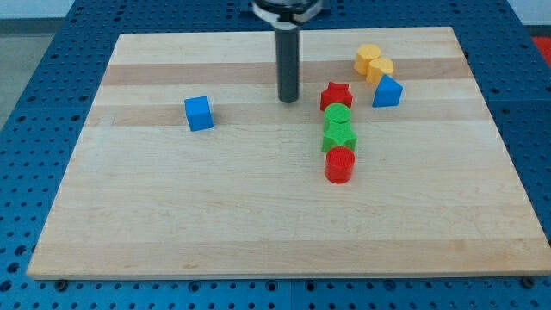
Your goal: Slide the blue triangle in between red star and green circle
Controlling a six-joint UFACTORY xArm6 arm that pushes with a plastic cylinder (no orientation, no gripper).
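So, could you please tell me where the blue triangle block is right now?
The blue triangle block sits toward the view's upper right of the wooden board, just below the yellow blocks and right of the red star block.

Setting: robotics lab bench. Evidence: blue perforated metal base [52, 52] with regular hole grid; pale wooden board [258, 215] laid flat on it; dark rod of arm [287, 65] descending from view's top; small coloured test blocks [339, 129] on board.

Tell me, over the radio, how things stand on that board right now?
My tip down, left of red star. Blue triangle right of star, untouched. Green circle tight against star, no gap.
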